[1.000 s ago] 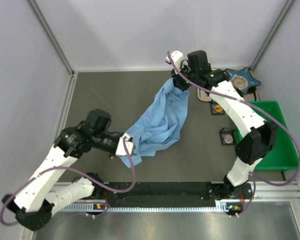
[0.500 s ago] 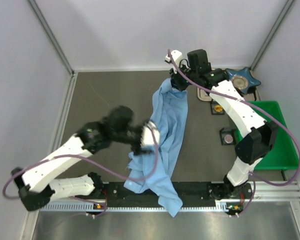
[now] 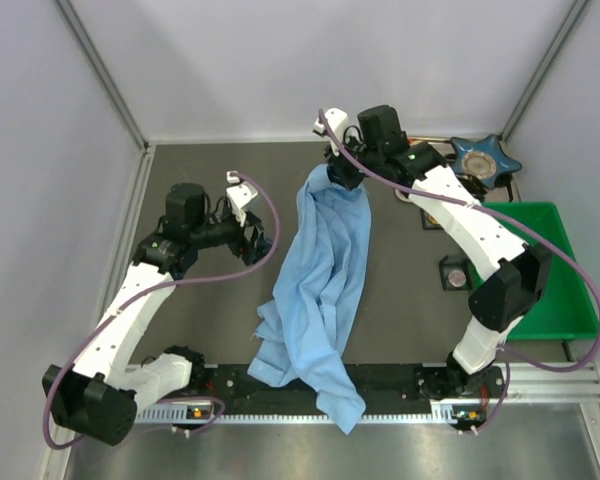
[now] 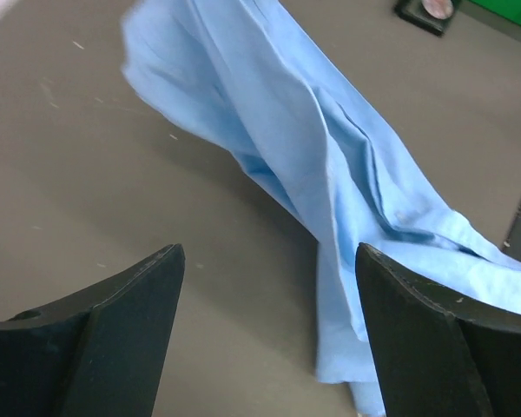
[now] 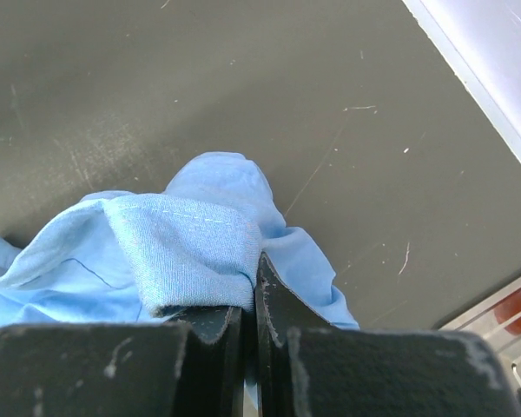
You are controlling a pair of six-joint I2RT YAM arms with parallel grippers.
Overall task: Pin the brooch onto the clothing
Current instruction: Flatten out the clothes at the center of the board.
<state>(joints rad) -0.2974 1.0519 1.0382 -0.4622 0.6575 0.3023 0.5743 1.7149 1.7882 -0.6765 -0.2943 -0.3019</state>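
Note:
The clothing (image 3: pixel 325 290), a light blue shirt, lies stretched in a long strip from the back of the table to over the front rail. My right gripper (image 3: pixel 338 180) is shut on its far end; in the right wrist view a folded hem (image 5: pixel 191 252) is pinched at my gripper (image 5: pixel 250 261). My left gripper (image 3: pixel 263 238) hovers left of the shirt, open and holding nothing. The left wrist view shows bare table between its fingers (image 4: pixel 130 304) and the shirt (image 4: pixel 330 156) ahead. I cannot single out the brooch; a small round piece sits in a black square holder (image 3: pixel 456 272).
A green bin (image 3: pixel 550 300) stands at the right edge, with a blue star-shaped dish (image 3: pixel 485 160) behind it. A black rail (image 3: pixel 410 380) runs along the front edge. Grey walls close in the table at the back and sides.
My left gripper opened and let go of the shirt's near end, then swung back. The shirt unfolded into a long strip reaching the front rail.

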